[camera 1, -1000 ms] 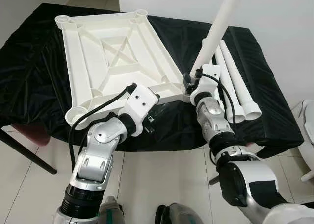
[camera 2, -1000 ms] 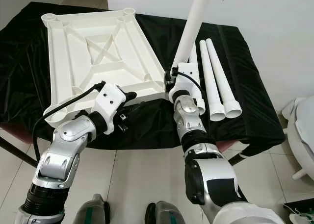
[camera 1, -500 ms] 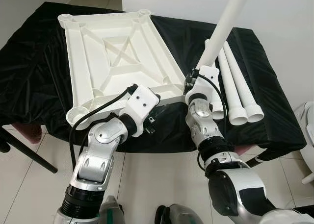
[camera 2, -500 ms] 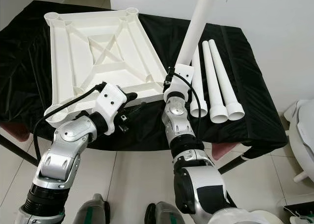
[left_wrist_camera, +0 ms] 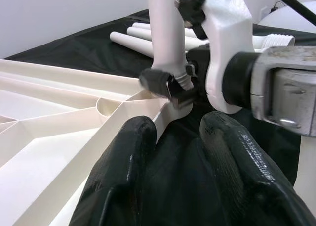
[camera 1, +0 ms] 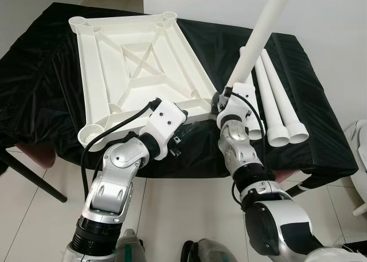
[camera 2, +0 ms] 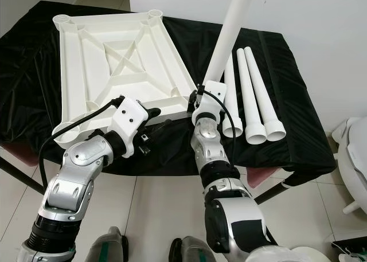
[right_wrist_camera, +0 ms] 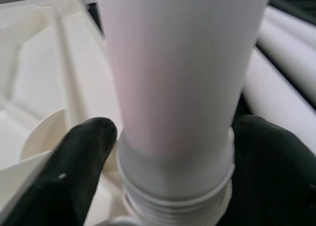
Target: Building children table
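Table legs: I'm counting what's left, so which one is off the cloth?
The leg in the right hand, raised at the tabletop corner; three others lie flat.

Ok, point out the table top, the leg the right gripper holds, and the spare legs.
table top (camera 1: 137,55), left eye view, central ribbing
held leg (camera 2: 229,32), right eye view, mid shaft
spare legs (camera 2: 252,96), right eye view, middle leg's shaft

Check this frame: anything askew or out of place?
The leg held by the right gripper stands about upright at the tabletop's near corner socket, lined up to seat. The three spare legs lie neatly side by side.
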You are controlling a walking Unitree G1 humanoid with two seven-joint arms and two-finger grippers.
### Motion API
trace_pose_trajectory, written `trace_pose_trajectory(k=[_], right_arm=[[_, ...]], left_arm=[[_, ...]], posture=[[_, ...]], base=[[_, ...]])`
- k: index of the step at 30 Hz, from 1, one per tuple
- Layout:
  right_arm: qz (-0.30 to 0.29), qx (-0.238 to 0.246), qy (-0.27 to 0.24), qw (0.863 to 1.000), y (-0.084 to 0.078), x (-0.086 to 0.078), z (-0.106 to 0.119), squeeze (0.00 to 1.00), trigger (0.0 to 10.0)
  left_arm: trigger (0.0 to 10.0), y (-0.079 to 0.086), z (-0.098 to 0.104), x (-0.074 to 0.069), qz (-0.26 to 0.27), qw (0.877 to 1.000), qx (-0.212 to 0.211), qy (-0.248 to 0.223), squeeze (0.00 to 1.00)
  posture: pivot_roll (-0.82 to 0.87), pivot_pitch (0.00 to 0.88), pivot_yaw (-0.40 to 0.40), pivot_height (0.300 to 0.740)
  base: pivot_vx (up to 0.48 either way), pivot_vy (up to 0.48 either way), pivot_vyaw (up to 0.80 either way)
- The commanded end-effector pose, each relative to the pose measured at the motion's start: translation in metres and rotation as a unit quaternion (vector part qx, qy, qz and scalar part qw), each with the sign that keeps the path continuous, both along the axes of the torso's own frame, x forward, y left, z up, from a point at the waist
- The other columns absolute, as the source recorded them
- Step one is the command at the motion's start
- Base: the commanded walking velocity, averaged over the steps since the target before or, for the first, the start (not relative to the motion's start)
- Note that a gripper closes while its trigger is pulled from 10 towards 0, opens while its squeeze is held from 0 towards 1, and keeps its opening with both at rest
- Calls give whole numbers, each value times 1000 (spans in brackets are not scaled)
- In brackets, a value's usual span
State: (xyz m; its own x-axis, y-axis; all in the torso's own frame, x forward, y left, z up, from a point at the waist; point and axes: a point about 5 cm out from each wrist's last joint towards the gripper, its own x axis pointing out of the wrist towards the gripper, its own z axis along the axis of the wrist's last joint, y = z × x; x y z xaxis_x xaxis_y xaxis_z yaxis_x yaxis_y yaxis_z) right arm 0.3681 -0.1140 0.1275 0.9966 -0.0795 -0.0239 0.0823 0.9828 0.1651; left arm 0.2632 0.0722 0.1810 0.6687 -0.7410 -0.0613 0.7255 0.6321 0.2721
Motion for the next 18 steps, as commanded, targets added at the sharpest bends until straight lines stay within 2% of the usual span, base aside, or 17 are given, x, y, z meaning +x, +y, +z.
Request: trace_pose_trajectory(k=[1,3,5,6,7,8,9,10,13,15,18], right_arm=[[6,9,-1,1000,-2,0,-2,1000,10000],[39,20,-17,999,-4,2,4,1000,10000],[39,20,-17,999,-4,2,4,1000,10000],[66,18,-23,997,-5,4,8,1000,10000],[66,18,-23,997,-5,4,8,1000,10000],[86,15,-29,996,-7,6,11,549,10000],[86,15,-29,996,-7,6,11,549,10000],[103,6,-35,994,-10,9,15,0,10000],[118,-1,-40,992,-14,11,19,0,10000],[150,-28,-51,987,-22,18,30,0,10000],[159,-37,-53,985,-25,20,33,0,10000]], left_arm=[[10000,2,-1,3,44,999,-5,-10,0],[10000,2,-1,3,45,999,-5,-9,0],[10000,2,-1,3,45,999,-5,-9,0],[10000,2,-2,3,45,999,-4,-10,0],[10000,2,-2,3,45,999,-4,-10,0],[10000,3,-2,3,46,999,-4,-10,0],[10000,3,-2,3,46,999,-4,-10,0],[10000,3,-2,3,46,999,-4,-10,0],[10000,3,-1,3,46,999,-4,-10,0],[10000,1,-2,2,43,999,-3,-8,0],[10000,1,-2,2,42,999,-3,-7,0]], posture=[[93,0,-78,740],[94,0,-80,740],[94,0,-80,740],[96,0,-80,740],[96,0,-80,740],[97,0,-81,740],[97,0,-81,740],[97,0,-81,740],[98,0,-82,740],[102,0,-84,740],[102,0,-84,740]], base=[[0,0,0],[0,0,0],[0,0,0],[0,0,0],[0,0,0],[0,0,0],[0,0,0],[0,0,0],[0,0,0],[0,0,0],[0,0,0]])
